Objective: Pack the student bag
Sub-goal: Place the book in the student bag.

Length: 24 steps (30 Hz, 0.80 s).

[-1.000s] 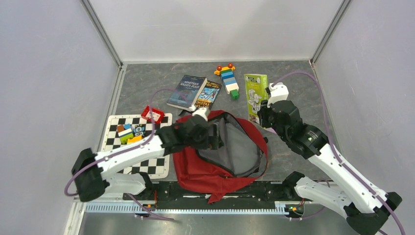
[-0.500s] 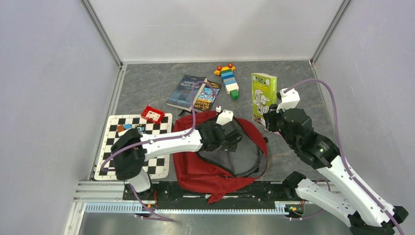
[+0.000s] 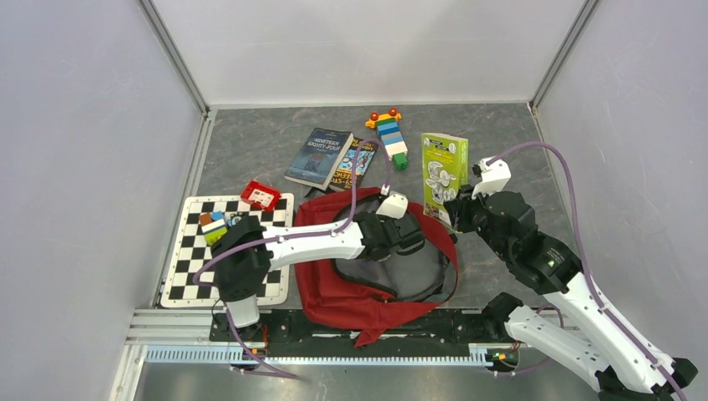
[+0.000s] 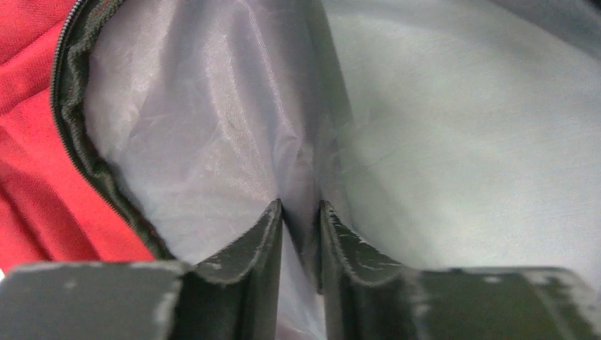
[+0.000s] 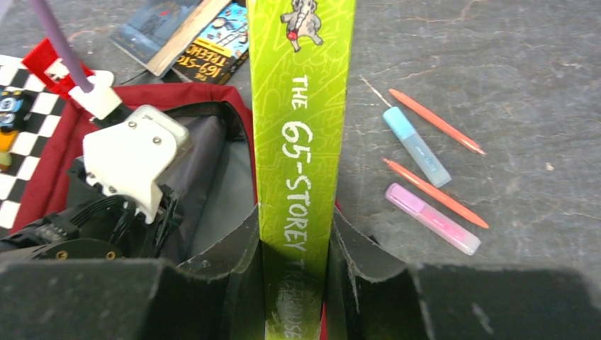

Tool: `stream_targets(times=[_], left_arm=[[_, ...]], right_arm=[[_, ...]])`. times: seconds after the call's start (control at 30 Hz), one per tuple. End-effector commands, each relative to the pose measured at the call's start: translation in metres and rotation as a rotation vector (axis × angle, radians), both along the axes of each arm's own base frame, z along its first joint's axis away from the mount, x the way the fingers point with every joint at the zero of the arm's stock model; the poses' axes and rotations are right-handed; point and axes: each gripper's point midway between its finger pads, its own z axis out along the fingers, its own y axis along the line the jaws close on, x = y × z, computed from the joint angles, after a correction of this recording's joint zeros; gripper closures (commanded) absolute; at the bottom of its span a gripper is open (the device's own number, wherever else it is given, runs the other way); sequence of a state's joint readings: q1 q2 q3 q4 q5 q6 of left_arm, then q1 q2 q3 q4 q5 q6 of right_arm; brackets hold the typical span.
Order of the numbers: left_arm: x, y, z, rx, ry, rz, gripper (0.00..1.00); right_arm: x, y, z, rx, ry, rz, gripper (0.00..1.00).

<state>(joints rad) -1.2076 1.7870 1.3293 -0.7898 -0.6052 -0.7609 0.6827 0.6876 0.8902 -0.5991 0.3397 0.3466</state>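
The student bag, dark red with a grey lining, lies open at the near middle of the table. My left gripper reaches into its mouth. In the left wrist view, that gripper is shut on a fold of the grey lining, with the black zipper edge to its left. My right gripper is shut on a green book and holds it spine-up just beyond the bag's right rim. The right wrist view shows the spine clamped between the fingers of that gripper.
Two books and a coloured brick tower lie behind the bag. A small red box and toy blocks sit on the chessboard at left. Pens and highlighters lie right of the green book.
My left arm has reached further right into the bag, and its jaws have closed on the lining. My right gripper has carried the green book slightly back toward the bag.
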Motion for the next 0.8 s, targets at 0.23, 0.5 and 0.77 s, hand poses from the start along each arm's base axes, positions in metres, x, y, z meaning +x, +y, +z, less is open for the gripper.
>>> stream_targets(times=[0.23,0.5,0.77], left_arm=[[-0.006,0.043,0.071,-0.180,-0.120,0.066,0.98],[-0.013,0.050,0.093,-0.328,-0.149,0.041,0.98],[-0.014,0.036,0.111,-0.415,-0.172,-0.042,0.98]], right_arm=[[-0.028,0.056,0.010,0.304,0.069,0.229,1.00],[-0.059,0.095,-0.037,0.545,0.254,0.370,1.00],[-0.066,0.110,-0.065,0.610,0.387,0.387,1.00]])
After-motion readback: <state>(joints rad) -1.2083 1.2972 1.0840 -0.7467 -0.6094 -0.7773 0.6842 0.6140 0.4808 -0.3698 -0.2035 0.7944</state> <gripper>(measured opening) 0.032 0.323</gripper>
